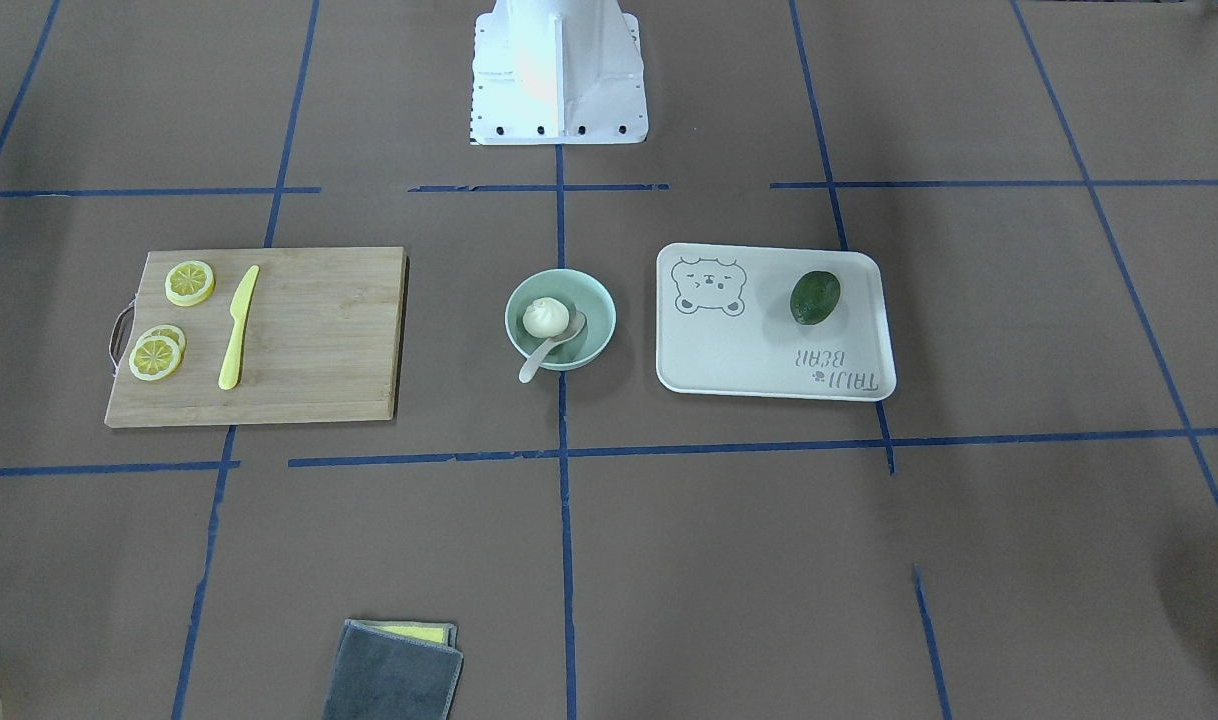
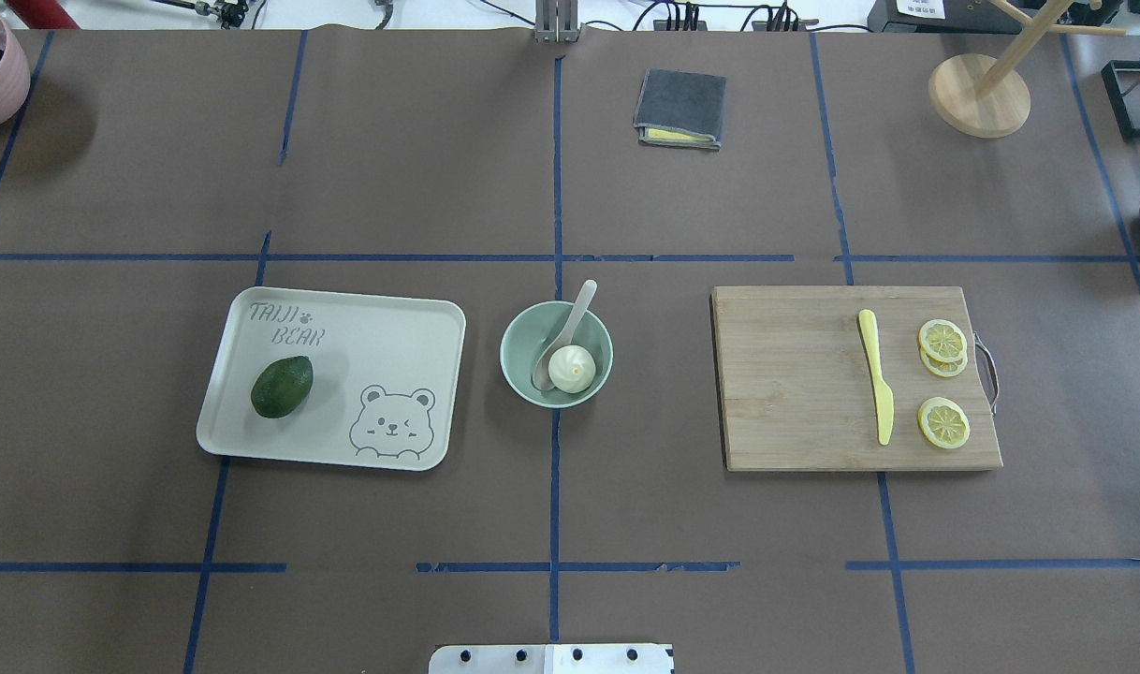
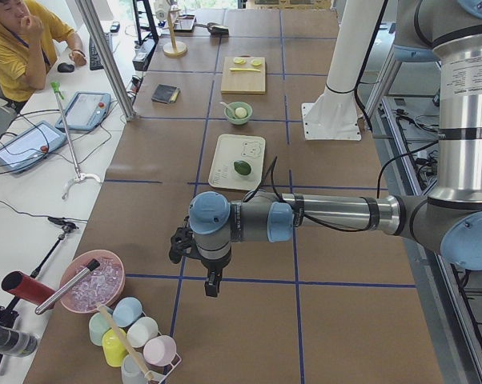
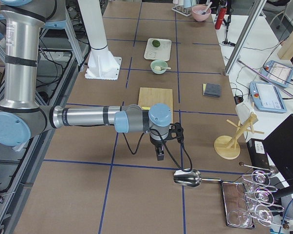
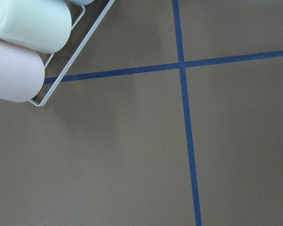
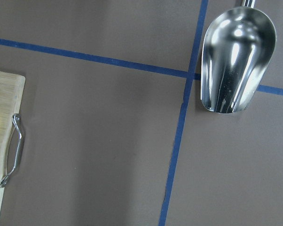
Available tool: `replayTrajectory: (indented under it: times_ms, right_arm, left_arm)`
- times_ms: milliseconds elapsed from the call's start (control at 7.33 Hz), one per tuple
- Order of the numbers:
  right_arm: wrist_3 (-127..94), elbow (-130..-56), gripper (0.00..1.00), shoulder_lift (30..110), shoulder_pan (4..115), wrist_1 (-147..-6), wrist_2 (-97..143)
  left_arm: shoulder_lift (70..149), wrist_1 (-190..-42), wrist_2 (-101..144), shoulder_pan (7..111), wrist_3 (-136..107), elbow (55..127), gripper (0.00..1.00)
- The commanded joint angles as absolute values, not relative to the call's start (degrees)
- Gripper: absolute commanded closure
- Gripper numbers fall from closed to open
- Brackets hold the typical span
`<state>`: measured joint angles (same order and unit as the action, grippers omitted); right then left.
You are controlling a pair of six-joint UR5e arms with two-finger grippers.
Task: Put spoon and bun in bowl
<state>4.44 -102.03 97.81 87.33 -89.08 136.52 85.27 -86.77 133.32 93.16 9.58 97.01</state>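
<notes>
We are finding the left gripper (image 3: 212, 286) hanging over bare table near a rack of cups (image 3: 137, 336), and the right gripper (image 4: 160, 156) hanging at the opposite end near a metal scoop (image 4: 187, 178). Both are showing only in side views, so we cannot tell how far either is open; both are well apart from the task items. At mid-table, the smooth mint-green bowl (image 2: 521, 339) is holding the white pleated bun (image 2: 571, 367). The off-white spoon (image 2: 570, 323) is lying with its scoop beside the bun, its handle leaning over the rim.
</notes>
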Motion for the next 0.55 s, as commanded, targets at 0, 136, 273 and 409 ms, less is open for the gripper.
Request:
replayTrajectory:
  times_ms: [0, 136, 273, 409]
  right_arm:
    - [4.66, -103.52, 0.00, 97.65, 87.36, -91.83, 136.58]
    - [4.66, -103.45, 0.00, 97.39, 87.36, -92.37, 136.58]
    - [4.66, -103.36, 0.00, 97.38, 87.28, -92.37, 136.58]
    - [4.66, -103.36, 0.00, 97.64, 87.36, -92.29, 136.58]
  left_arm:
    - [85.60, -86.92, 133.33, 93.08, 9.67, 97.21, 0.00]
    - [85.95, -87.10, 133.24, 93.08, 9.67, 97.21, 0.00]
    - [85.96, -87.10, 133.24, 93.08, 9.75, 97.29, 0.00]
    - [86.31, -87.19, 133.24, 93.08, 9.76, 97.21, 0.00]
